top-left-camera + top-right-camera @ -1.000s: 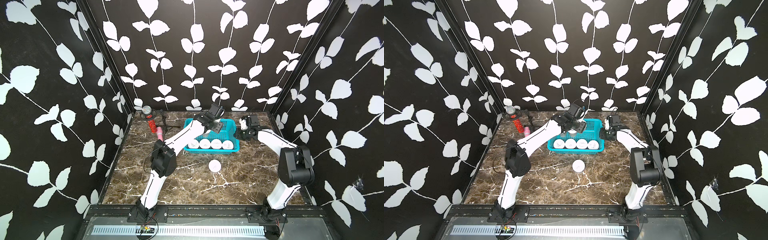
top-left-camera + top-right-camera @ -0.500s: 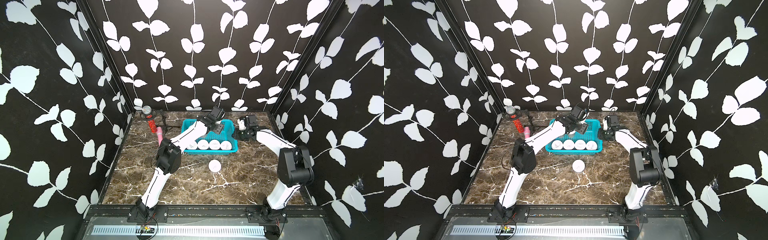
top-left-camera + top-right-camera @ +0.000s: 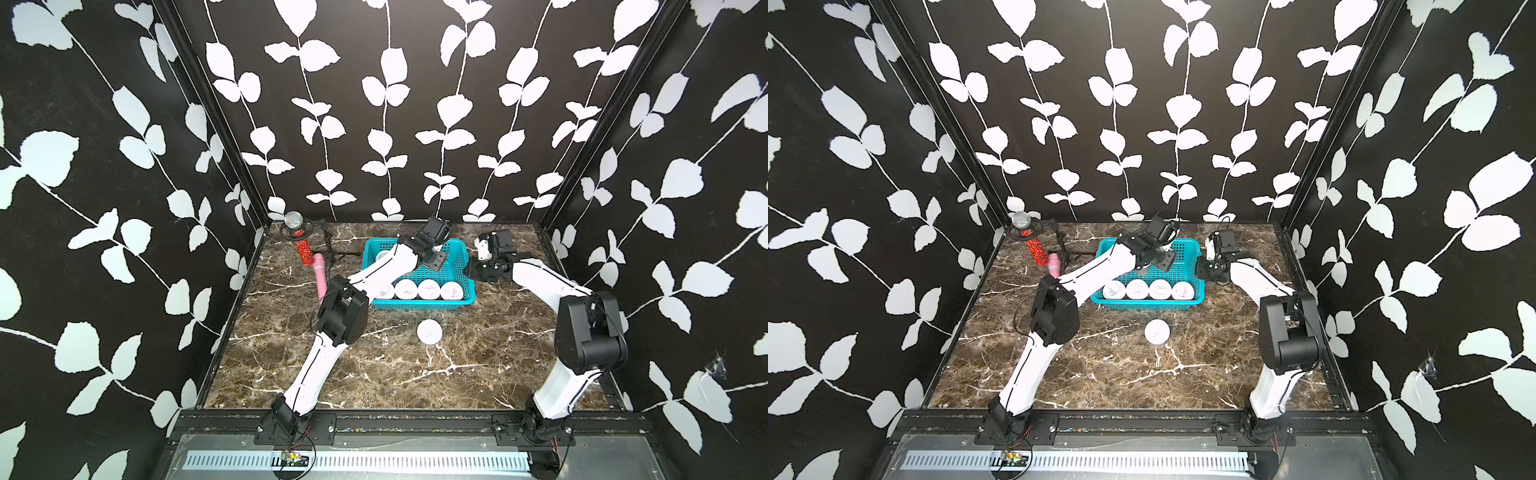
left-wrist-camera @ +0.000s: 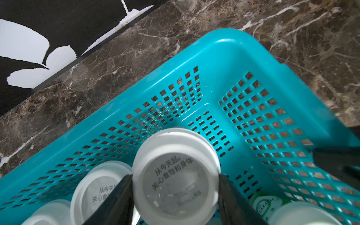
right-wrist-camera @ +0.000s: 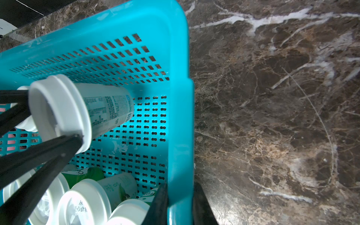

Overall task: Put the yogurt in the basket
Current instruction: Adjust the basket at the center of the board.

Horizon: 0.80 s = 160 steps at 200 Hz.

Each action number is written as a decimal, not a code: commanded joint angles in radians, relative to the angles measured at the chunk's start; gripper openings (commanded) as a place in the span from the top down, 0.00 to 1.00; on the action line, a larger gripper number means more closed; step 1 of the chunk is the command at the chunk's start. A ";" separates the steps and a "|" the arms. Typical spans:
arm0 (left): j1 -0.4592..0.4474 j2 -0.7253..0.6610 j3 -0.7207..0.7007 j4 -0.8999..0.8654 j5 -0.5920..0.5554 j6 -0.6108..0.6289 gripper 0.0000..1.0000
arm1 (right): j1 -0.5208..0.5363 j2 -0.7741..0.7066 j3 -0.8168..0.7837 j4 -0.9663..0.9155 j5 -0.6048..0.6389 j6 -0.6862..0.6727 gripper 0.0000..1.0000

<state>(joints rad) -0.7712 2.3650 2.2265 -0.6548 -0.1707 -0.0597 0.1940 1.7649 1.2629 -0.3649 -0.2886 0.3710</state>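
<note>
The turquoise basket stands at the back of the table, also in a top view. Several yogurt cups line its front wall. My left gripper is shut on one more yogurt by its white lid, tilted, above the basket floor near the back wall. From the right wrist this held yogurt shows between the left fingers. My right gripper is shut on the basket's right rim. A single yogurt stands on the table in front of the basket.
A red glitter microphone on a small stand is at the back left corner. A pink bottle lies beside it, near the left arm. Black leaf-patterned walls close in the marble table on three sides.
The left arm's elbow has swung to the right while its gripper stayed over the back of the basket with the cup. The right arm has not moved.
</note>
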 commanded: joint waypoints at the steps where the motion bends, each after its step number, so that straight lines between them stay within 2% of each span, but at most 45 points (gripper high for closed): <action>1: 0.006 0.003 0.033 -0.020 -0.019 -0.002 0.38 | 0.015 -0.018 -0.023 -0.025 -0.012 -0.010 0.80; 123: 0.016 0.055 0.062 -0.021 -0.038 0.003 0.36 | 0.019 -0.025 -0.032 -0.027 -0.007 -0.009 0.79; 160: 0.016 0.070 0.070 -0.022 -0.040 0.001 0.33 | 0.019 -0.027 -0.034 -0.027 -0.009 -0.007 0.79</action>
<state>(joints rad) -0.7601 2.4252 2.2639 -0.6643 -0.2028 -0.0593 0.1986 1.7638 1.2610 -0.3649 -0.2882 0.3710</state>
